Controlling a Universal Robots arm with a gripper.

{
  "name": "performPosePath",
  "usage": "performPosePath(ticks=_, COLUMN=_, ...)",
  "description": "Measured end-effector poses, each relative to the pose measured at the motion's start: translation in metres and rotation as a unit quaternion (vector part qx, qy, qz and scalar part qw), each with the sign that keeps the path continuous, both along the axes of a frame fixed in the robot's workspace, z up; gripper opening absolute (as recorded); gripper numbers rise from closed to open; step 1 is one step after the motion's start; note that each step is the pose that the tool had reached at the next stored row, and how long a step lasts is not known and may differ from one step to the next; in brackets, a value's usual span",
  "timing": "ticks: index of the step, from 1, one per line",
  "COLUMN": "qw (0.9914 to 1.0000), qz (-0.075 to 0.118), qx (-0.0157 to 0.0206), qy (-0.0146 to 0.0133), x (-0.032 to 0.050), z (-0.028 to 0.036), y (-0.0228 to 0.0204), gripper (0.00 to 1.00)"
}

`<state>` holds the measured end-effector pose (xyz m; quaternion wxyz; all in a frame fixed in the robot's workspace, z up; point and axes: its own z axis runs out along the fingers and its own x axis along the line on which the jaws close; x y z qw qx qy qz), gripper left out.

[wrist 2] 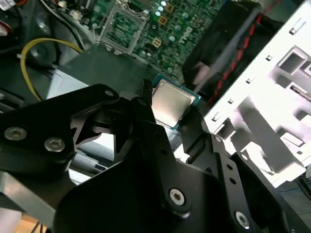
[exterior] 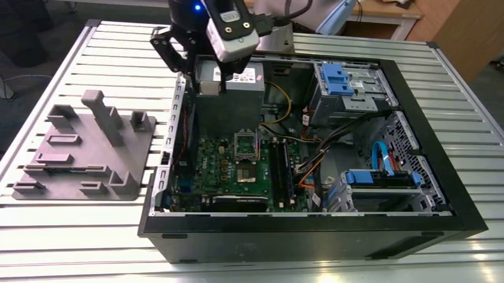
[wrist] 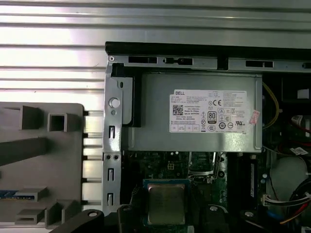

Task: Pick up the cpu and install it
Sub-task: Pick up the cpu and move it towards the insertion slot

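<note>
Cpu (wrist 2: 171,103) clamped by its edges between the gripper (wrist 2: 173,108) fingers, above the psu (wrist: 194,111) at the case (exterior: 315,239) corner; I'm mid-carry, and seating should need squaring over the socket (exterior: 245,172).

Ribbed silvery metal table (exterior: 63,236) under bright glare, wooden furniture (exterior: 461,26) beyond, dark floor (exterior: 12,135) alongside.
</note>
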<state>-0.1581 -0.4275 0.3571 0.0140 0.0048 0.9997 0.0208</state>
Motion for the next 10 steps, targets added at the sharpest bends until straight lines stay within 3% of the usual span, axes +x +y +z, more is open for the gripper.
performPosePath(ticks=10, qw=1.00000, qz=0.000, qx=-0.0001, qy=0.0000, x=0.0337, z=-0.0003, y=-0.0002, gripper=0.47)
